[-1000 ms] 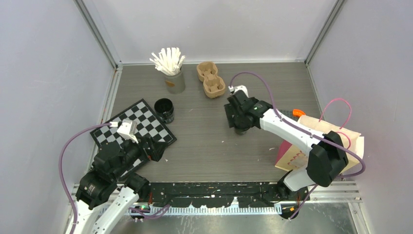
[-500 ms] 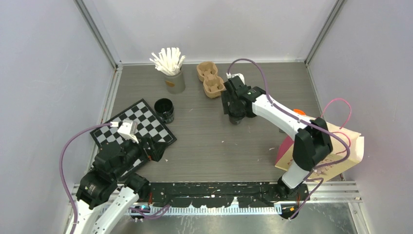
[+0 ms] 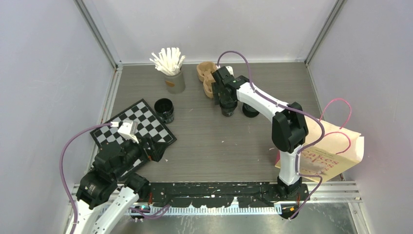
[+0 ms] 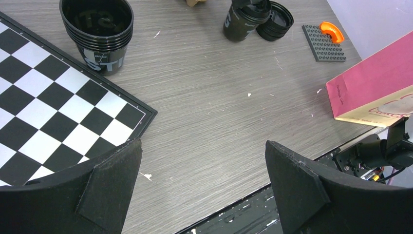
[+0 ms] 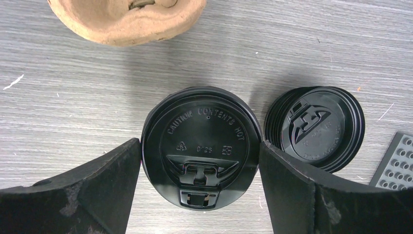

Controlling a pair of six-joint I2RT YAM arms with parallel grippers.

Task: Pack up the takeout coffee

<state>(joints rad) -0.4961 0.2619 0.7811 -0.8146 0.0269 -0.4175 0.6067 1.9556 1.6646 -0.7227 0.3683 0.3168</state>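
Note:
My right gripper (image 5: 200, 156) is shut on a black paper cup with a black lid (image 5: 199, 146), its jaws touching both sides of the lid. In the top view the cup (image 3: 227, 109) hangs under the gripper (image 3: 224, 97), just in front of the brown pulp carrier (image 3: 206, 74). A stack of black lids (image 5: 316, 127) lies right of the cup on the table (image 3: 251, 110). A stack of open black cups (image 3: 164, 109) stands by the checkerboard. My left gripper (image 4: 202, 161) is open and empty, raised at the near left (image 3: 152, 148).
A grey cup of white sticks (image 3: 170, 73) stands at the back left. The checkerboard (image 3: 141, 122) lies at the left. A pink and tan paper bag (image 3: 331, 148) lies at the right. A grey studded plate with an orange piece (image 4: 324, 43) lies beyond the lids.
My right gripper has carried the lidded cup away and to the left, up to the carrier, uncovering the lid stack. The left arm has not moved.

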